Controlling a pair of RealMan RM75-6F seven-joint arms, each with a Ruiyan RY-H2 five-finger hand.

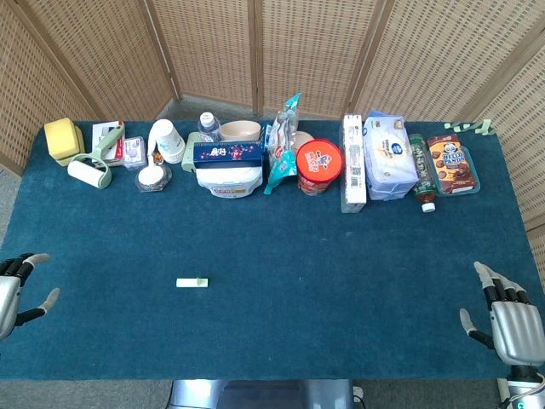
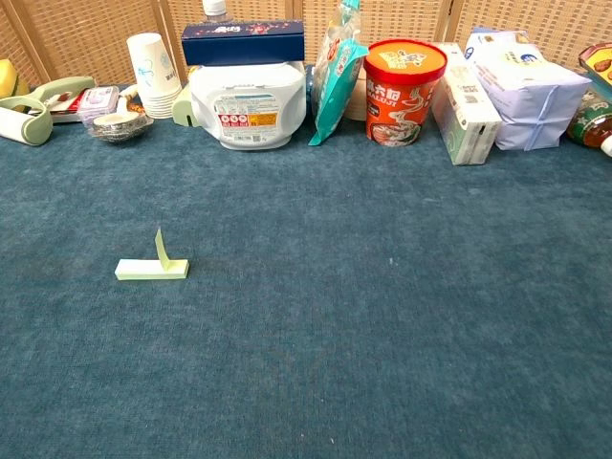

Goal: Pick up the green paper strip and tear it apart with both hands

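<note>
Head view: green paper strip [image 1: 192, 282] lies near-left on the tabletop [image 1: 341, 273], one end upturned — an easy pinch. Your left robot hand [image 1: 15, 288] and right robot hand [image 1: 504, 313] wait empty, fingers spread.

The paper strip [image 1: 192, 282] lies alone on the table [image 1: 341, 281], left of centre and nearer the front edge than the back, one end standing up. Along the back edge runs a row of goods: a lint roller [image 1: 89, 173] at the left, a noodle cup [image 1: 319, 166] about midway, and a snack tray [image 1: 451, 162] at the right. The left hand [image 1: 15, 285] sits at the front-left corner and the right hand [image 1: 509, 322] at the front-right corner, both well apart from the strip.
</note>
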